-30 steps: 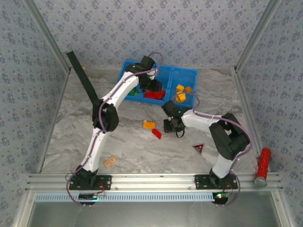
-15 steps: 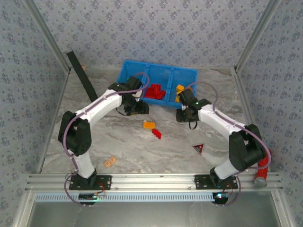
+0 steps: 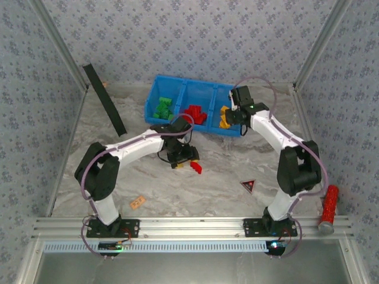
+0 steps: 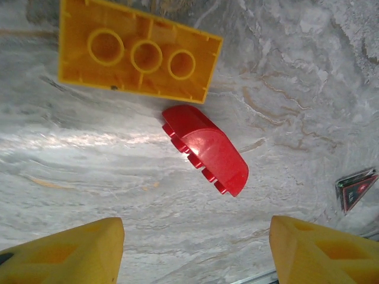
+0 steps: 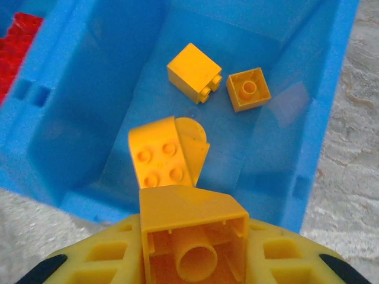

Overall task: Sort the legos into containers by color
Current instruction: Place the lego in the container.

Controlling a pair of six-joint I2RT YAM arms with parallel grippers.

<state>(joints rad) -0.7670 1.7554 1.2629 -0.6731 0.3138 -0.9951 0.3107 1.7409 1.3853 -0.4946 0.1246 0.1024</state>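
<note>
1. The right gripper (image 5: 193,260) is clamped on a held yellow brick (image 5: 192,228), its hollow underside facing the wrist camera. It hangs over the right-hand compartment of the blue bin (image 5: 320,118), where the loose yellow pieces (image 5: 193,72) lie.
2. To do this release well, part the fingers only while the brick is well inside the compartment walls and away from the near rim. That way it drops among its own colour instead of bouncing onto the table (image 3: 118,177).
3. The left gripper (image 4: 198,248) hovers low over the table, its fingers (image 4: 71,251) well apart with nothing between them. A red brick (image 4: 204,148) lies just ahead, roughly centred, and an upturned yellow brick (image 4: 136,53) lies just beyond it, near but not touching.
4. For that pick I would centre on the red brick alone and close across its narrow sides, keeping clear of its yellow neighbour.
5. Count:
   - Yellow: four in the right compartment, one held and one on the table, so six in all.
   - Red: one on the table plus a red heap (image 3: 194,113) in the middle compartment, too bunched to number.
   - Green: the green legos (image 3: 163,109) in the left compartment number perhaps two or three — the top view is too small to be sure
</note>
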